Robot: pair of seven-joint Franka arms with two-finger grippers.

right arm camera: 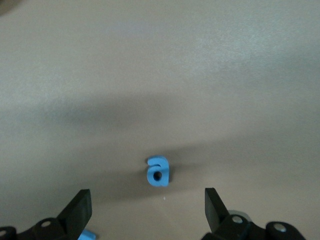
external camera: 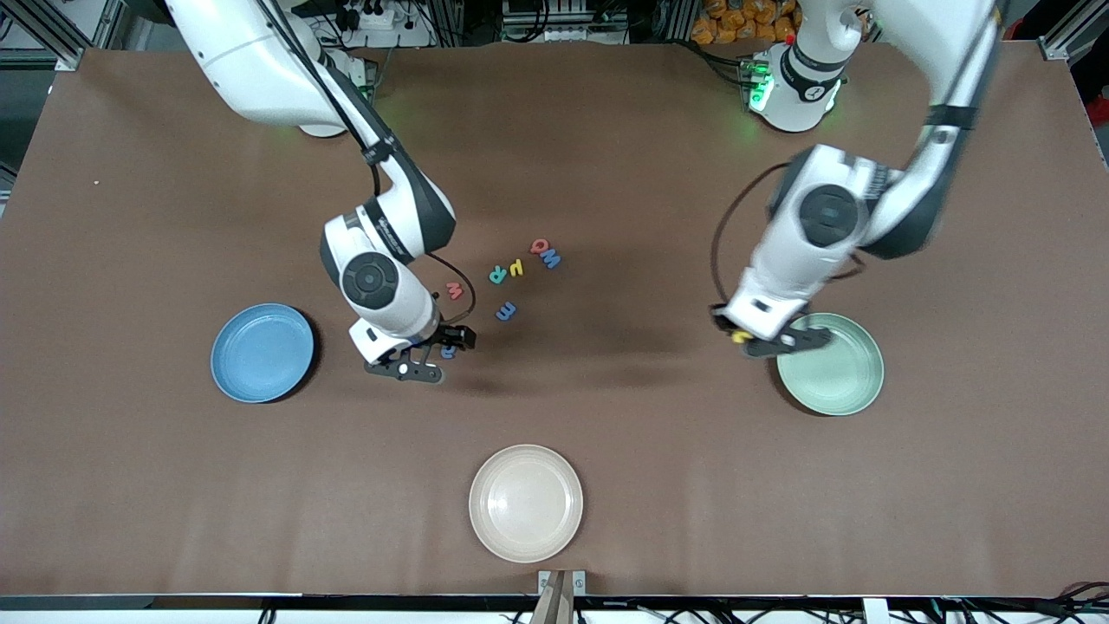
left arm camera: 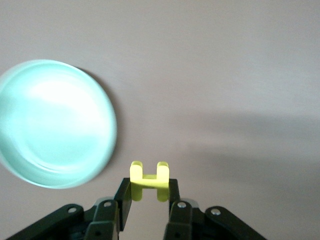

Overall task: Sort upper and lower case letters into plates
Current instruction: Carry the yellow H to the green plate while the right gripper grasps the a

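Observation:
My left gripper point(external camera: 752, 340) is shut on a yellow H-shaped letter point(left arm camera: 149, 176); it hangs over bare table just beside the rim of the pale mint green plate point(external camera: 832, 368). In the left wrist view the mint plate point(left arm camera: 55, 122) holds nothing. My right gripper point(external camera: 436, 352) is open, low over a small blue letter "a" point(right arm camera: 158, 171) that lies on the table between its spread fingers. The blue plate point(external camera: 262, 353) at the right arm's end holds nothing. More loose letters lie mid-table: a red one point(external camera: 454, 290), teal point(external camera: 498, 275), yellow point(external camera: 516, 268), red point(external camera: 540, 246) and two blue point(external camera: 552, 259), point(external camera: 506, 311).
A cream-beige plate point(external camera: 526, 503) with nothing in it sits near the table's front edge, nearer the camera than the letters. Brown cloth covers the whole table point(external camera: 650, 433). A corner of another blue letter point(right arm camera: 86, 235) shows by one right finger.

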